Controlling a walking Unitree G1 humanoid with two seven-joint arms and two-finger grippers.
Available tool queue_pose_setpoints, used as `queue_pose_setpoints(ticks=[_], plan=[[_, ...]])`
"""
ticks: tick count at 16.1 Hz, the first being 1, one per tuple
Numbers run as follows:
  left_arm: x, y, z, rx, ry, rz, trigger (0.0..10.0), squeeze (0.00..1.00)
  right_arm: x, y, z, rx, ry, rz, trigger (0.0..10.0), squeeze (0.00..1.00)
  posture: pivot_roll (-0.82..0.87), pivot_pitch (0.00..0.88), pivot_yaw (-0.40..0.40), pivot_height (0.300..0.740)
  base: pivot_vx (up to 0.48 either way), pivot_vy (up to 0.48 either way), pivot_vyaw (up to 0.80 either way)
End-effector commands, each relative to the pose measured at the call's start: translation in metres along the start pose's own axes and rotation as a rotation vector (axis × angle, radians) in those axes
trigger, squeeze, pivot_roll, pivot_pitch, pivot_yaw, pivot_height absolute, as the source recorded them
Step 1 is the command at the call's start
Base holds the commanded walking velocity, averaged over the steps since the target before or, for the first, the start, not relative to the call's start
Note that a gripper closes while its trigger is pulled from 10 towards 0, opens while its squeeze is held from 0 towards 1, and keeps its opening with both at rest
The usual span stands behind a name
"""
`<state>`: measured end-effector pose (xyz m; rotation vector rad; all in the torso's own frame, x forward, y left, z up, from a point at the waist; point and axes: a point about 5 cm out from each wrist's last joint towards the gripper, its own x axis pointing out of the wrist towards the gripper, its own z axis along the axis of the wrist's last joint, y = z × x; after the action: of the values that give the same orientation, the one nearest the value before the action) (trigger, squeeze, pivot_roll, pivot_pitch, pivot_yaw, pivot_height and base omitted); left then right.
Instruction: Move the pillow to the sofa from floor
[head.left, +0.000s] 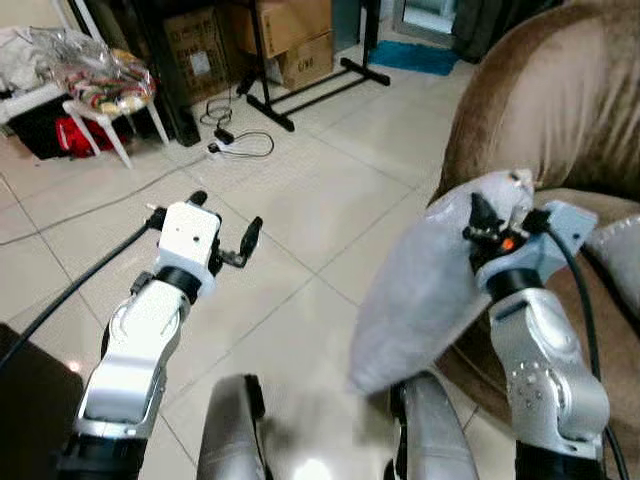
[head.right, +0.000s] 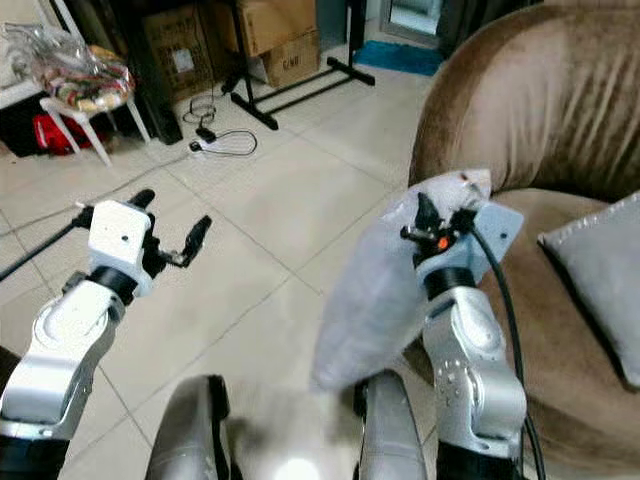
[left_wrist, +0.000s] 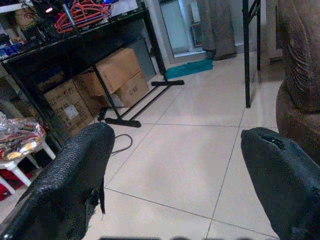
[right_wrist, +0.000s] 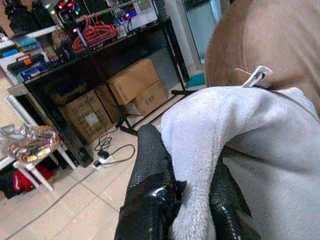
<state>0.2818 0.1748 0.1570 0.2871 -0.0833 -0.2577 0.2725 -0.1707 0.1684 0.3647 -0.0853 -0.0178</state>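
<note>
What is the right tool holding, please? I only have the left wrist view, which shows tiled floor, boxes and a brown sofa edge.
Observer: The right tool is shut on a grey pillow, gripping it near its top edge.
Operator: Is the pillow off the floor?
Observer: Yes, it hangs from the tool in front of the brown sofa, not yet resting on the seat.
Operator: Is anything already on the seat?
Observer: A second grey cushion lies on the seat beside the right arm.
Operator: And my left tool?
Observer: The left tool is open and holds nothing, raised over the tiled floor.
</note>
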Motion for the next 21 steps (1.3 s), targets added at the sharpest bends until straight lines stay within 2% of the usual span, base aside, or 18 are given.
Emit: queue_pose_setpoints(ticks=[1, 10, 15, 21], plan=[[0.001, 0.0, -0.003, 0.015, 0.012, -0.009, 10.0, 0.0, 0.001, 0.006, 0.014, 0.003, -0.058, 0.026, 10.0, 0.0, -0.05, 0.0, 0.055, 0.616, 0.0, 0.0, 0.0], [0.002, -0.001, -0.004, 0.019, 0.006, -0.023, 10.0, 0.0, 0.003, -0.001, 0.024, -0.006, -0.097, -0.025, 10.0, 0.0, -0.05, 0.0, 0.053, 0.686, 0.0, 0.0, 0.0], [0.003, -0.004, -0.004, 0.024, 0.004, -0.042, 10.0, 0.0, 0.001, -0.009, 0.028, -0.008, -0.122, -0.076, 10.0, 0.0, -0.06, 0.0, 0.064, 0.74, 0.0, 0.0, 0.0], [0.004, -0.005, -0.005, 0.029, 0.006, -0.062, 10.0, 0.0, -0.003, -0.015, 0.018, 0.007, -0.092, -0.123, 10.0, 0.0, -0.07, 0.0, 0.074, 0.74, 0.0, 0.0, 0.0]])
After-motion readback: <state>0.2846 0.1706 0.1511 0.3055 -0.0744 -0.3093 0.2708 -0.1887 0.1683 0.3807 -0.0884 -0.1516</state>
